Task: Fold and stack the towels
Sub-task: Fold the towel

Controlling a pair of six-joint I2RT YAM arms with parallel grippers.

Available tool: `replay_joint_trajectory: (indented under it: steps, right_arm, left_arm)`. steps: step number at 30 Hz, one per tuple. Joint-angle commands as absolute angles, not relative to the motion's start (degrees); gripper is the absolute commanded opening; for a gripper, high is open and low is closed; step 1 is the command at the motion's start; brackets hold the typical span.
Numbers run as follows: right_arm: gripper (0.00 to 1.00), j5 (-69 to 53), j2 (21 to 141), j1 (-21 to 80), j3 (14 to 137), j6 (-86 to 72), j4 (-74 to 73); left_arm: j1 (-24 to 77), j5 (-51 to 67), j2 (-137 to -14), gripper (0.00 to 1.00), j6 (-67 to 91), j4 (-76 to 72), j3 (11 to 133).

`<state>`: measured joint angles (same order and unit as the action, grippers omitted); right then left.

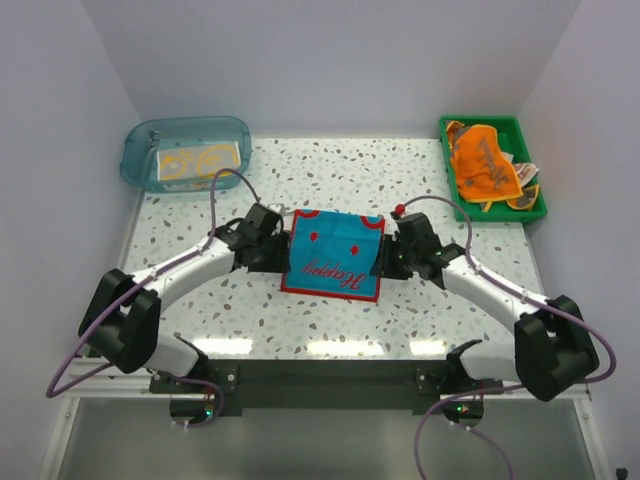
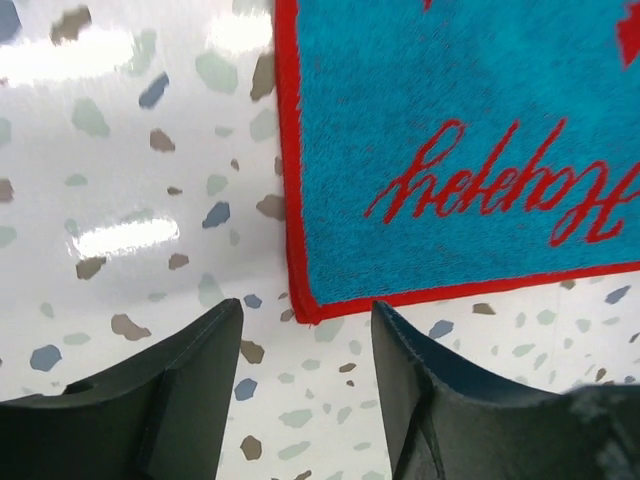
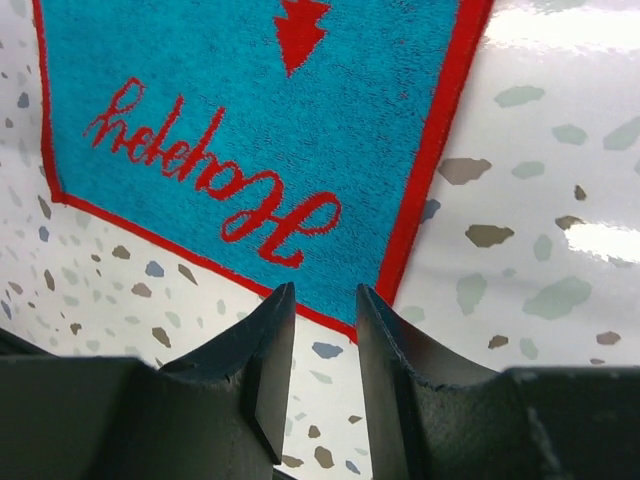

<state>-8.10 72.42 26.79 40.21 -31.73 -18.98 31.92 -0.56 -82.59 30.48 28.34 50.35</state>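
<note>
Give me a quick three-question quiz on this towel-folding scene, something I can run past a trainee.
1. True or false: the left end effector is gripping the teal terry towel with red trim and lettering.
2. Where does the orange cloth towel lie? A: in the green plastic tray. B: on top of the teal towel. C: in the left end effector.
3. Fill in: the right end effector is ___, with nothing between its fingers.
Key: 1 false, it is open just off the towel's corner; 2 A; 3 open.
</note>
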Motion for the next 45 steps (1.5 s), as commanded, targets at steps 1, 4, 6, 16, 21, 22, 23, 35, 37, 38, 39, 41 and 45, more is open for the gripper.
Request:
replay_joint_trajectory:
  steps: [1,4,6,16,21,22,23,35,37,38,39,41,45]
  right_arm:
    - [0.34,-8.43,76.63,28.38,42.80,-30.14,-19.16]
    - [0.33,-8.61,80.67,30.05,43.42,-30.76,-18.37]
    - [0.32,-8.61,82.60,30.94,43.33,-31.20,-17.93]
    - [0.32,-8.61,84.47,32.08,40.70,-29.53,-23.55]
    - [0.32,-9.05,82.36,32.17,40.43,-28.13,-28.20]
    - [0.32,-8.70,81.83,32.17,41.73,-27.60,-29.00]
    - [0.32,-8.35,80.09,32.08,42.44,-27.34,-29.87]
    - [0.26,-2.37,90.78,25.67,66.00,-22.15,-23.67]
    - [0.24,-3.16,94.72,24.09,68.28,-22.76,-21.28]
    - [0.24,-3.43,96.05,23.56,69.07,-22.94,-19.53]
    - [0.23,-3.43,97.54,23.21,69.87,-23.11,-18.82]
    - [0.23,-3.25,101.50,22.15,72.41,-22.77,-16.98]
    - [0.21,-3.34,106.95,21.18,74.35,-22.59,-15.12]
  left_arm:
    - [32.17,-2.90,-81.81,0.58,28.48,27.60,54.93]
    - [33.66,-0.45,-85.93,0.50,27.25,25.41,56.33]
    - [34.45,1.30,-88.41,0.48,27.07,24.61,57.04]
    - [34.98,9.49,-92.03,0.32,30.75,25.23,48.18]
    - [35.86,12.22,-87.20,0.35,31.99,25.92,42.54]
    - [35.86,11.52,-84.84,0.38,31.91,26.01,42.89]
    - [35.86,10.82,-83.77,0.41,31.90,26.28,44.46]
    - [26.03,6.24,-91.92,0.46,26.20,16.62,65.90]
    - [25.14,6.24,-97.09,0.45,25.32,16.09,69.93]
    - [24.88,6.24,-98.69,0.43,25.05,15.91,71.09]
    - [24.79,6.15,-101.49,0.41,24.79,15.47,72.15]
    - [24.79,6.59,-105.18,0.39,24.35,14.07,74.17]
    - [24.70,6.33,-109.84,0.37,24.00,11.69,75.67]
